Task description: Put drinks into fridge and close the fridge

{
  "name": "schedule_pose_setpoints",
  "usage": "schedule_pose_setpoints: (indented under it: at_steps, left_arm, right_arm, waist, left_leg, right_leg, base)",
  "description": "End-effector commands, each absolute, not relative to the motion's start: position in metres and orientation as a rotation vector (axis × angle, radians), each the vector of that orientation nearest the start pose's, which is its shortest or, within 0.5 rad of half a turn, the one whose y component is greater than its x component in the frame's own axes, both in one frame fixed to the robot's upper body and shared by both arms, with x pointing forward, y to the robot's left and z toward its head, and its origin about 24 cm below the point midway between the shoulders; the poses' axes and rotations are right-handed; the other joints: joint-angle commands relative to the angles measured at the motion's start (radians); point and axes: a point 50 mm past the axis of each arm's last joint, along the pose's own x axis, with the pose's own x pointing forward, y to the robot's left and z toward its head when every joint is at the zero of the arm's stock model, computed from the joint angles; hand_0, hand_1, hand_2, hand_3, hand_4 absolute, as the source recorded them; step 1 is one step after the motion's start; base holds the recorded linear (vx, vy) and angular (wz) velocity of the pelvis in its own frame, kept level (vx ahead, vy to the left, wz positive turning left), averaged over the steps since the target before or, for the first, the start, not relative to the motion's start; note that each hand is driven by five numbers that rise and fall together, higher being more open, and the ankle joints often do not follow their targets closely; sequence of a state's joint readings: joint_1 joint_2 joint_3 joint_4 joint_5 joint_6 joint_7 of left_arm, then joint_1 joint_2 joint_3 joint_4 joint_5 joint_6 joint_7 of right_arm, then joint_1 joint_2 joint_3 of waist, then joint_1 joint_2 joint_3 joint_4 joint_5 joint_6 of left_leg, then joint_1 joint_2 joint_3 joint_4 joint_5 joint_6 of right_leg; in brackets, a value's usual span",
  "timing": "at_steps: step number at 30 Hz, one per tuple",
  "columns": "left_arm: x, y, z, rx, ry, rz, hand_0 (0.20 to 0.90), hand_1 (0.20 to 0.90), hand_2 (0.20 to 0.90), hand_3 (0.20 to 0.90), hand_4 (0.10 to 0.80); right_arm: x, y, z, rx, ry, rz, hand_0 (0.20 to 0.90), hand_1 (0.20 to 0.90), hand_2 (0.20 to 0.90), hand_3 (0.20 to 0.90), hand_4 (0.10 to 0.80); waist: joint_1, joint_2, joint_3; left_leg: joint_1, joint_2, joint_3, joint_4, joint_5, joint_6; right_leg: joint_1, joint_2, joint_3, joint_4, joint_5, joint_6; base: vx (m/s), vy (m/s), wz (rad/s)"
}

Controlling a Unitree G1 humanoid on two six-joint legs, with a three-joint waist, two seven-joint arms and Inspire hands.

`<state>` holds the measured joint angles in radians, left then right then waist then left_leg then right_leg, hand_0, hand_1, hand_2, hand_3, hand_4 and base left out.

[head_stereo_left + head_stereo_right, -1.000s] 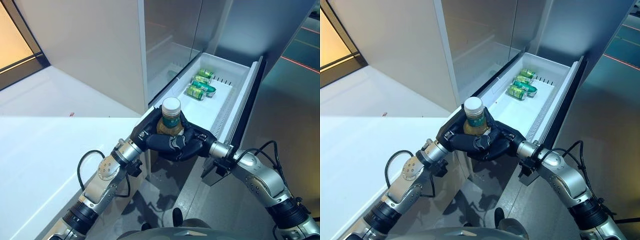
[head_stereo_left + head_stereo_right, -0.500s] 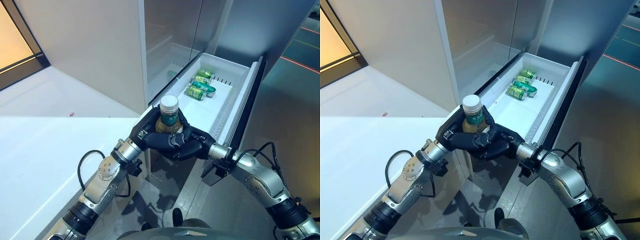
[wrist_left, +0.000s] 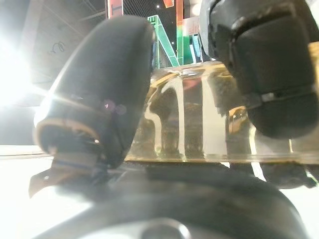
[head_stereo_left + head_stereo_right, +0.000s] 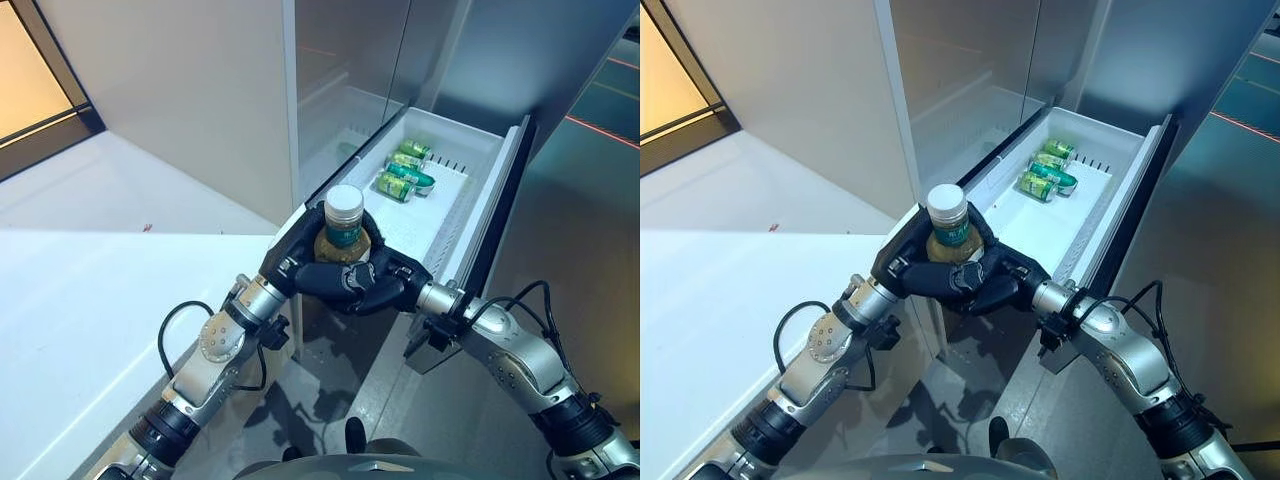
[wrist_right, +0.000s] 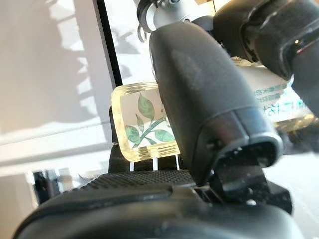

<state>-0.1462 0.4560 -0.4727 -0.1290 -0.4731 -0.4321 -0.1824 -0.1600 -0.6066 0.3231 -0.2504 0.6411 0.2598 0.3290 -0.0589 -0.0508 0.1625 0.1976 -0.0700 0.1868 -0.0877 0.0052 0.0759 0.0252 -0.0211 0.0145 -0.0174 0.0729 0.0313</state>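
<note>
A bottle [image 4: 343,228] of amber drink with a white cap and green label is held upright between both hands, at the near end of the open fridge drawer [image 4: 470,205]. My left hand [image 4: 296,262] curls round it from the left. My right hand [image 4: 385,287] curls round it from the right and below. The left wrist view shows the bottle [image 3: 199,119] between the thumb and fingers. The right wrist view shows its leaf label [image 5: 144,122] past the thumb. Green cans [image 4: 402,170] lie at the drawer's far end.
The white drawer's dark front panel [image 4: 497,215] stands along its right side. The fridge's grey body [image 4: 350,70] rises behind the drawer. A white counter [image 4: 90,290] lies to the left.
The bottle and both hands have shifted slightly up and toward the drawer. The camera has moved a little.
</note>
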Motion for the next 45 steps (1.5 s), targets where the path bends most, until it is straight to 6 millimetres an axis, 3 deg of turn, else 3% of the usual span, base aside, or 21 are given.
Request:
schedule_pose_setpoints:
  at_steps: [1,10,17,21,25,28,30,32,35,41,45]
  left_arm:
    - [0.236,0.09,0.179,-0.174,-0.882,-0.725,0.9,0.9,0.9,0.9,0.8]
    - [0.243,0.106,0.196,-0.184,-0.962,-0.571,0.9,0.9,0.9,0.9,0.8]
    - [0.247,0.109,0.201,-0.187,-0.944,-0.564,0.9,0.9,0.9,0.9,0.8]
    - [0.252,0.106,0.198,-0.244,-0.861,-0.648,0.9,0.9,0.9,0.9,0.8]
    - [0.257,0.09,0.178,-0.483,-0.598,-0.907,0.9,0.9,0.9,0.9,0.8]
    - [0.246,0.068,0.152,-0.732,-0.328,-1.164,0.9,0.9,0.9,0.9,0.8]
    - [0.233,0.055,0.137,-0.871,-0.191,-1.288,0.9,0.9,0.9,0.9,0.8]
    - [0.206,0.038,0.119,-1.13,0.022,-1.44,0.9,0.9,0.9,0.9,0.8]
    - [0.183,0.029,0.108,-1.352,0.198,-1.546,0.9,0.9,0.9,0.9,0.8]
    - [0.165,0.027,0.094,-1.4,0.372,-1.575,0.9,0.9,0.9,0.9,0.8]
    - [0.164,0.034,0.072,-1.339,0.496,-1.46,0.9,0.9,0.9,0.9,0.8]
  right_arm:
    - [0.294,-0.158,0.189,-0.008,-0.334,0.474,0.3,0.3,0.3,0.2,0.1]
    - [0.318,-0.193,0.246,0.013,-0.454,0.178,0.3,0.3,0.3,0.2,0.1]
    - [0.324,-0.222,0.265,0.014,-0.5,0.003,0.3,0.3,0.3,0.2,0.1]
    - [0.329,-0.242,0.274,0.003,-0.501,-0.096,0.3,0.3,0.3,0.2,0.1]
    - [0.334,-0.261,0.281,-0.035,-0.501,-0.179,0.3,0.3,0.3,0.2,0.1]
    - [0.338,-0.278,0.287,-0.066,-0.488,-0.243,0.3,0.3,0.3,0.2,0.1]
    - [0.34,-0.289,0.293,-0.072,-0.477,-0.274,0.3,0.3,0.3,0.2,0.1]
    - [0.344,-0.308,0.295,-0.096,-0.444,-0.329,0.3,0.3,0.3,0.2,0.1]
    - [0.349,-0.324,0.293,-0.114,-0.39,-0.385,0.3,0.3,0.3,0.2,0.1]
    - [0.352,-0.343,0.281,-0.16,-0.289,-0.458,0.3,0.3,0.3,0.2,0.1]
    - [0.352,-0.35,0.262,-0.198,-0.196,-0.489,0.3,0.3,0.3,0.2,0.1]
  waist:
    - [0.015,0.003,-0.095]
    - [0.034,-0.01,-0.101]
    - [0.043,-0.016,-0.106]
    - [0.049,-0.016,-0.11]
    - [0.055,-0.012,-0.11]
    - [0.061,-0.007,-0.108]
    - [0.065,-0.003,-0.105]
    - [0.08,0.0,-0.099]
    - [0.098,0.004,-0.095]
    - [0.128,0.013,-0.078]
    - [0.147,0.025,-0.06]
  left_leg:
    - [-0.052,-0.002,-0.12,0.05,-0.103,-0.006]
    - [-0.062,0.007,-0.131,0.074,-0.108,-0.018]
    - [-0.068,0.01,-0.155,0.084,-0.106,-0.026]
    - [-0.071,0.012,-0.167,0.087,-0.101,-0.033]
    - [-0.076,0.015,-0.172,0.094,-0.098,-0.04]
    - [-0.08,0.017,-0.176,0.108,-0.101,-0.046]
    - [-0.082,0.019,-0.177,0.113,-0.101,-0.048]
    - [-0.076,0.023,-0.183,0.111,-0.107,-0.056]
    - [-0.076,0.028,-0.188,0.106,-0.104,-0.065]
    - [-0.097,0.038,-0.196,0.118,-0.097,-0.08]
    - [-0.119,0.044,-0.207,0.132,-0.088,-0.089]
  right_leg:
    - [0.03,-0.011,-0.067,0.091,-0.125,0.055]
    - [0.053,0.007,-0.086,0.074,-0.133,0.024]
    - [0.07,0.025,-0.09,0.062,-0.142,0.005]
    - [0.079,0.034,-0.092,0.052,-0.143,-0.004]
    - [0.082,0.038,-0.1,0.053,-0.147,-0.009]
    - [0.085,0.037,-0.108,0.057,-0.151,-0.014]
    - [0.088,0.036,-0.114,0.056,-0.153,-0.016]
    - [0.102,0.032,-0.129,0.051,-0.163,-0.018]
    - [0.109,0.026,-0.152,0.044,-0.167,-0.022]
    - [0.105,0.02,-0.189,0.044,-0.171,-0.031]
    - [0.096,0.018,-0.211,0.048,-0.172,-0.038]
  base:
    - [0.006,-0.045,0.0]
    - [0.019,-0.042,0.07]
    - [0.043,-0.042,0.18]
    - [0.054,-0.042,0.18]
    - [0.042,-0.039,0.12]
    - [0.058,-0.034,0.22]
    - [0.049,-0.022,0.18]
    - [0.082,-0.028,0.15]
    - [0.043,-0.033,0.34]
    - [-0.003,-0.036,0.2]
    - [-0.03,-0.035,0.21]
